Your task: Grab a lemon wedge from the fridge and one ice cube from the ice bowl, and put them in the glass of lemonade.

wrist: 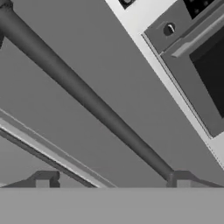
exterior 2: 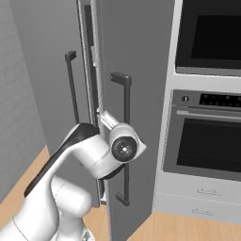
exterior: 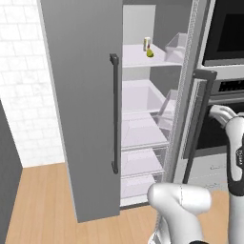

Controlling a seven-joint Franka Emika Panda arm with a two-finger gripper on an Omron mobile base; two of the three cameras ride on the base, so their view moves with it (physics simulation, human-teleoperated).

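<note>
Locate the lemon wedge (exterior: 150, 53) on the upper shelf (exterior: 136, 56) of the fridge (exterior: 138, 24), just beside a small upright can (exterior: 147, 44), at about 4 o'clock of that can. Too small to read the wedge's long axis.

Read the gripper (wrist: 112, 181) from the hand view: finger tips (wrist: 42, 179) set wide apart, nothing between them, no contact visible with the right door handle (wrist: 87, 98). Handle bar there crosses from 10 o'clock down to 4 o'clock and ends at its bracket close by the right-hand tip. True axis of the bar: vertical, as in the right base view.

Governing relation, taken in the left base view: wedge at roughly 10 o'clock from the wrist (exterior: 220, 113), higher and well apart, inside the cabinet and beyond the right door (exterior 2: 141, 70), which stands between the hand and the shelf. Right door swung wide open, interior exposed on that side.

Arm pose: elbow bent low at the front of the base, forearm rising to the handle, hand facing the door panel, oven (exterior 2: 207, 141) at 3 o'clock of it. Expect a lift and a reach to the left around the door edge before any approach to the wedge.
</note>
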